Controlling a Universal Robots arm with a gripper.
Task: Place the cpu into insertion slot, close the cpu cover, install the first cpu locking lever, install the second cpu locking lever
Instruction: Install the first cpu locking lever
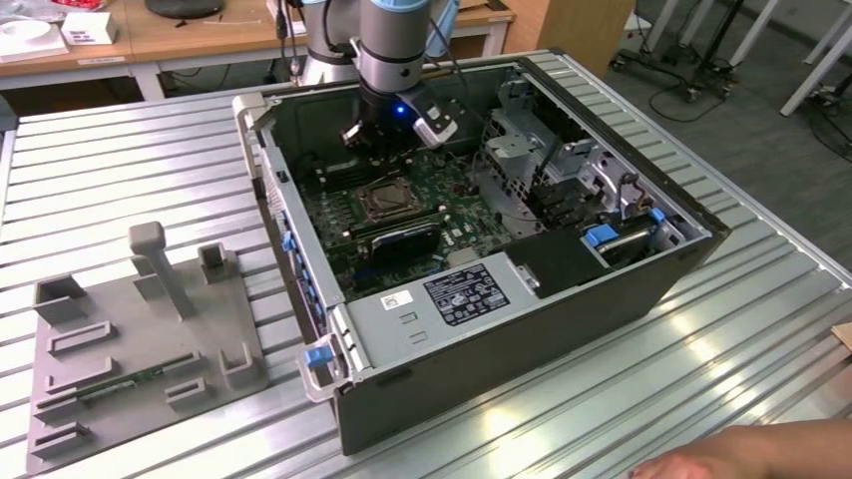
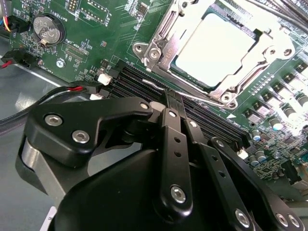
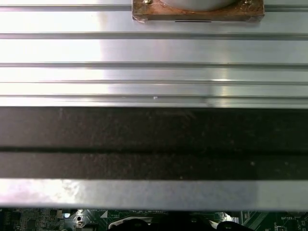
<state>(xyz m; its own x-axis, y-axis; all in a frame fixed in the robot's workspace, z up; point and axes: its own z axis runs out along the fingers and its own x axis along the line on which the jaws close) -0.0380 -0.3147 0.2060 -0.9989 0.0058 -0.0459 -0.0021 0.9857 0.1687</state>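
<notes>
Second wrist view: my jaws, pinched narrow and apparently empty, hover beside the cpu cover (image 2: pixel 162 34), which is closed over the cpu (image 2: pixel 216 45); any push here should be slow and square.

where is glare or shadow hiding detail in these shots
Second wrist view: glare whitens the cpu top. First wrist view: the table slats shine bright, and the case edge is a dark band. Exterior view: even room light, with a small blue glow on the arm.
</notes>
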